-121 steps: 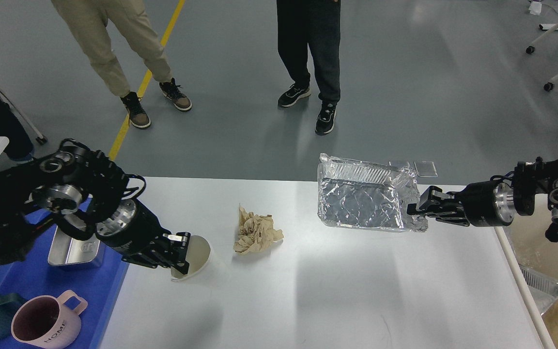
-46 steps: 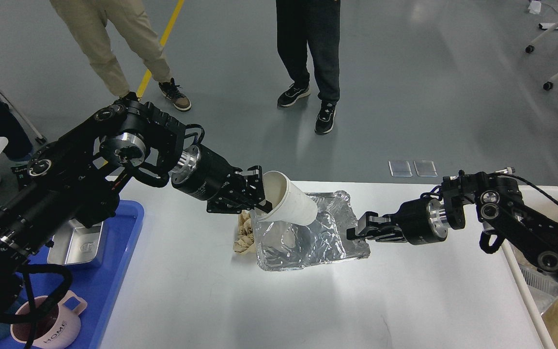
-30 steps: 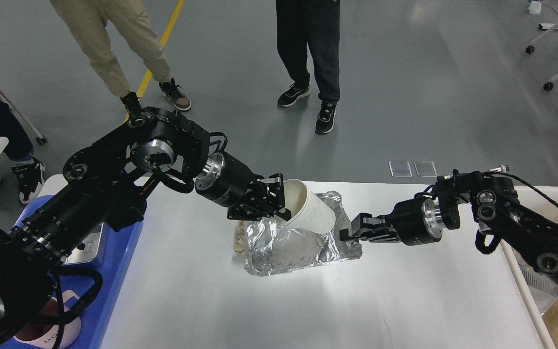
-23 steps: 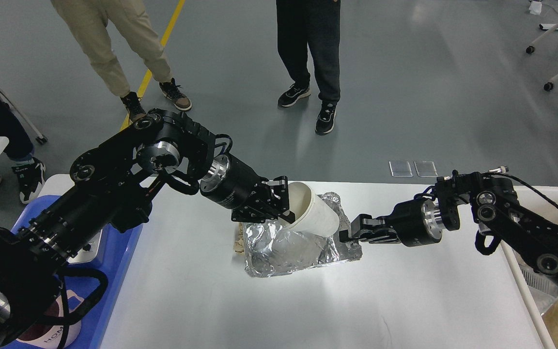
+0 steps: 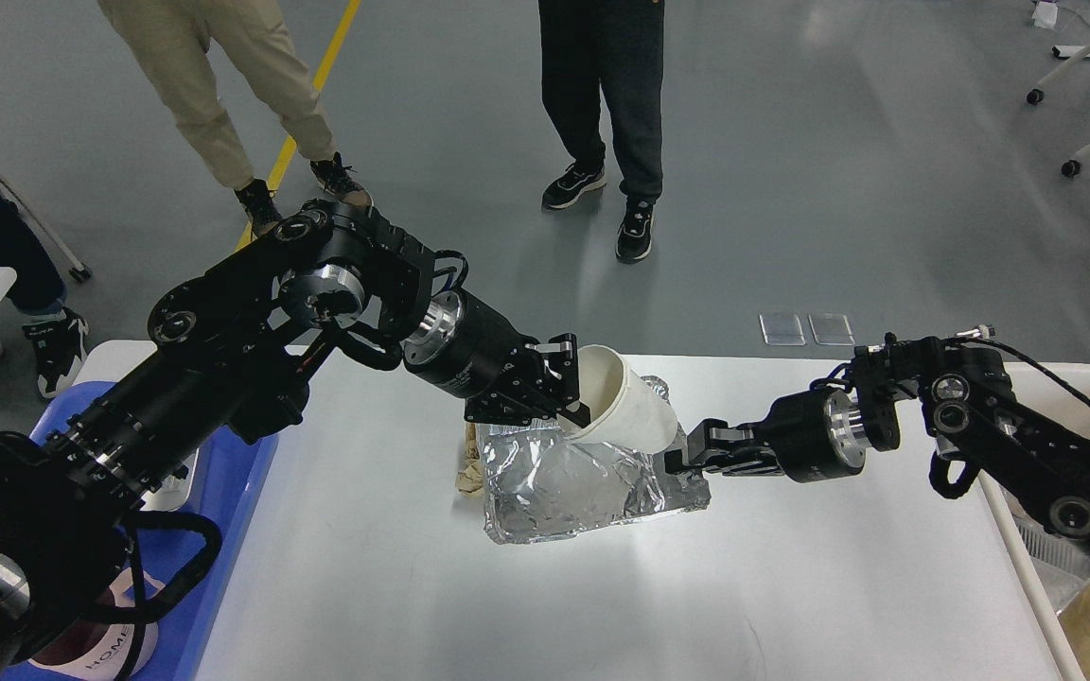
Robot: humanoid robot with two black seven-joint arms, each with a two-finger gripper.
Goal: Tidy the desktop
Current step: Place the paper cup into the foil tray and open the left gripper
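The desktop (image 5: 791, 586) spreads below me, its near half bare. Above it, mid-width, hangs the crumpled foil tray (image 5: 583, 487), my right gripper (image 5: 679, 461) pinching its right end. My left gripper (image 5: 571, 397) clamps the paper cup (image 5: 625, 411) by its rim, tilted base-down-right directly over the tray.
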